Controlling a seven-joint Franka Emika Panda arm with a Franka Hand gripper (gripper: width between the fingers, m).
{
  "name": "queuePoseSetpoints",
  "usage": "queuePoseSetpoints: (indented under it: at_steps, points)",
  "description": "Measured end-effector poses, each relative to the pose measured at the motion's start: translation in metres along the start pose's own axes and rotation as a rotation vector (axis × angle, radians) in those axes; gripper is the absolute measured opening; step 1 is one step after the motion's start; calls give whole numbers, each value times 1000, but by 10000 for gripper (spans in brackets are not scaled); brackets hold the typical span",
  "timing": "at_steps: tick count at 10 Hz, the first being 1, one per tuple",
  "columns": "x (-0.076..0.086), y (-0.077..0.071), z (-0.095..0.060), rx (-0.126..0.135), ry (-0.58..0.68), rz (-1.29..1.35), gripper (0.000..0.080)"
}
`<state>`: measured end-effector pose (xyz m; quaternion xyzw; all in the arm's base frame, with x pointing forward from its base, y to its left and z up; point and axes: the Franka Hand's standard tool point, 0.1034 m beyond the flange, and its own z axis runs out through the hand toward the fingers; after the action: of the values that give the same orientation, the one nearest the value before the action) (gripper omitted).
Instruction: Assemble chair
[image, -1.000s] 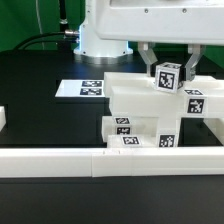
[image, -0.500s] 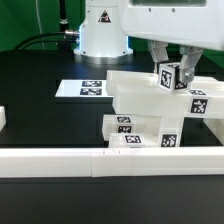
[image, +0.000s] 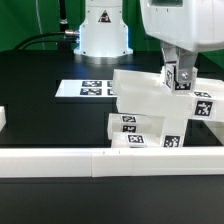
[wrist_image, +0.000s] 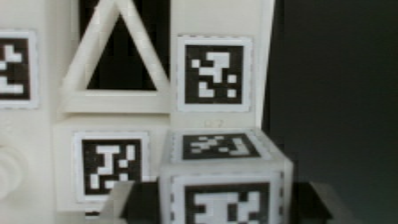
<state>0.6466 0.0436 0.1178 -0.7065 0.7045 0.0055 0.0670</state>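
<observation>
The chair (image: 148, 108) is a glossy white, partly joined stack of blocky tagged parts near the front rail, right of centre in the exterior view. My gripper (image: 180, 82) is shut on a short white chair post (image: 180, 76) with square tags, held at the middle of the stack's top, touching or nearly touching it. In the wrist view the post (wrist_image: 221, 178) sits between my dark fingers (wrist_image: 137, 200). Behind it stands a white chair frame (wrist_image: 134, 95) with a triangular opening and several tags.
The marker board (image: 88, 88) lies flat at the exterior view's left, behind the chair. A long low white border rail (image: 100, 160) runs along the front, and a short rail piece (image: 3, 118) sits at the left edge. The robot base (image: 100, 35) stands at the back.
My gripper has carried the post toward the exterior view's right. The chair stack has shifted slightly right and looks more tilted.
</observation>
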Motion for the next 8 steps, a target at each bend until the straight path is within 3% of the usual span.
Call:
queuePoseSetpoints:
  at_steps: [1, 7, 8]
  points:
    - [4, 0, 0, 18, -24, 155, 284]
    - [11, 3, 0, 23, -49, 526, 284]
    - [10, 3, 1, 22, -47, 505, 394]
